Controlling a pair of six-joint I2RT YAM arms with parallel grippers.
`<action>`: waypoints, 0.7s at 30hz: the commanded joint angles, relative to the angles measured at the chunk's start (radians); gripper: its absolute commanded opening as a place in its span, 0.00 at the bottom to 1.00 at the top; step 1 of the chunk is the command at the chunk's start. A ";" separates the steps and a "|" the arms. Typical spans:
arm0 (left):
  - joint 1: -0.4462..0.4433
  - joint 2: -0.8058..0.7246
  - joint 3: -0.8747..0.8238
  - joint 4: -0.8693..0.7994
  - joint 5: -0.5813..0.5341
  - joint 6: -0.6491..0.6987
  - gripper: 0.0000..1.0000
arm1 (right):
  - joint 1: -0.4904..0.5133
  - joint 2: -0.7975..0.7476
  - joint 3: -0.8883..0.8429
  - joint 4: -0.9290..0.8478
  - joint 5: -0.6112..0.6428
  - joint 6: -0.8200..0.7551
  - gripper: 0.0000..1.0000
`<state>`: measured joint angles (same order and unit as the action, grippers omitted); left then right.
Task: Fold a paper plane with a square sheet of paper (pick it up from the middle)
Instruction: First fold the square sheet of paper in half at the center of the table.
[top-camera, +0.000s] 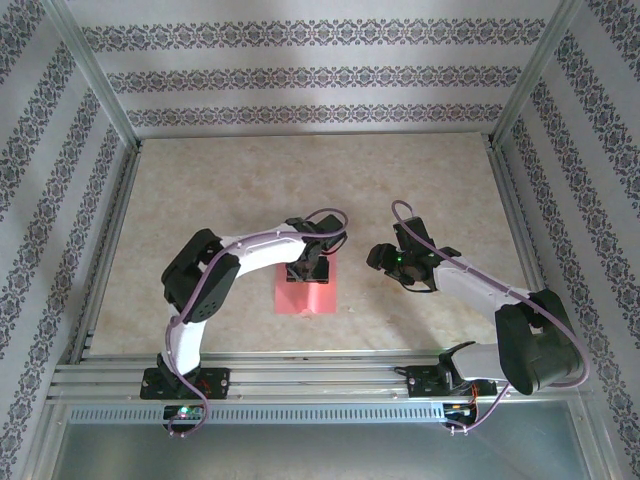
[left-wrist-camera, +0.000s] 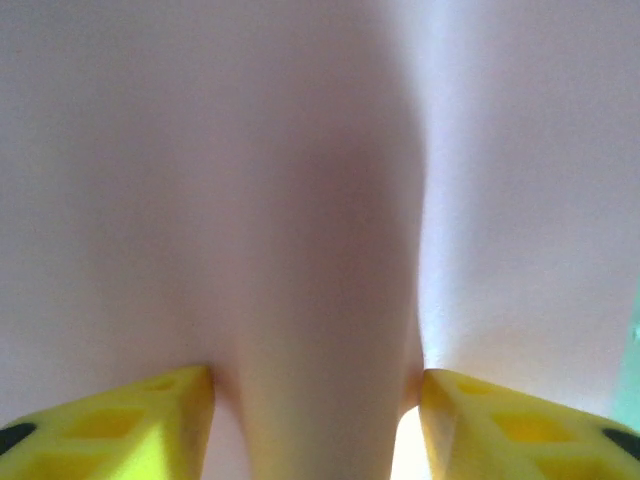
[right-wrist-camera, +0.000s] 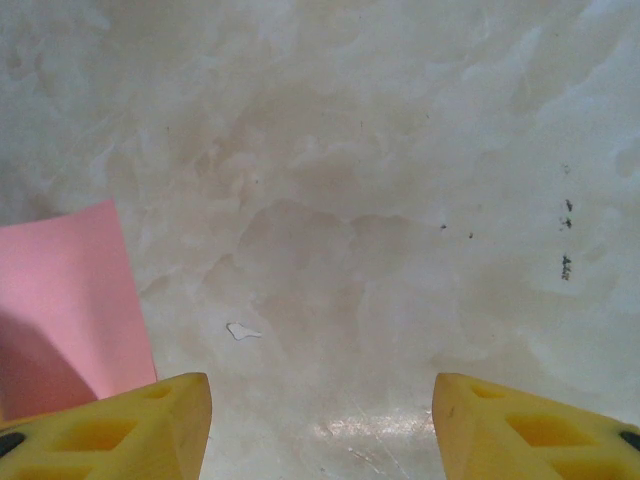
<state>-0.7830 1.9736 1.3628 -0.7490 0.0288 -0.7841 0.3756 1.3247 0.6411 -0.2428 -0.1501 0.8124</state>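
Where the tabletop (top-camera: 200, 200) begins at the left, it shows a smooth, glossy surface with a beige, marble-like pattern. A rail of ribbed metal runs along its edge. More to the middle, the left hand (top-camera: 308, 264) points down onto the square sheet of paper (top-camera: 305, 298), which lies on the tabletop near the front edge, between the two arms. The sheet is thin, plain and salmon-pink, and its near edge has a small notch in the middle.

In the left wrist view the paper is pushed up into a soft, rounded ridge. This ridge stands between the yellow plastic fingers (left-wrist-camera: 150, 420) and touches both of them. The jaws are partly apart around it, and I cannot tell if they already pinch it firmly.

To the right, well apart from the sheet, the right hand (top-camera: 385, 258) hangs over bare tabletop, its jaws wide apart with nothing between them. In its wrist view one pink corner of the sheet is at the left, a small white fleck (right-wrist-camera: 242, 331) lies beside it, and some dark specks (right-wrist-camera: 566, 210) mark the surface at the far right.
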 joint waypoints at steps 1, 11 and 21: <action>0.026 -0.122 -0.060 0.114 0.074 -0.007 0.47 | 0.004 -0.008 0.002 0.011 0.005 0.003 0.61; 0.163 -0.327 -0.291 0.588 0.464 -0.091 0.38 | -0.042 -0.030 -0.012 0.170 -0.185 -0.007 0.62; 0.208 -0.238 -0.404 0.742 0.404 -0.126 0.39 | 0.007 0.073 -0.014 0.323 -0.344 0.011 0.60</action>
<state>-0.5865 1.7279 0.9783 -0.0811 0.4625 -0.8925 0.3614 1.3685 0.6384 0.0116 -0.4290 0.8104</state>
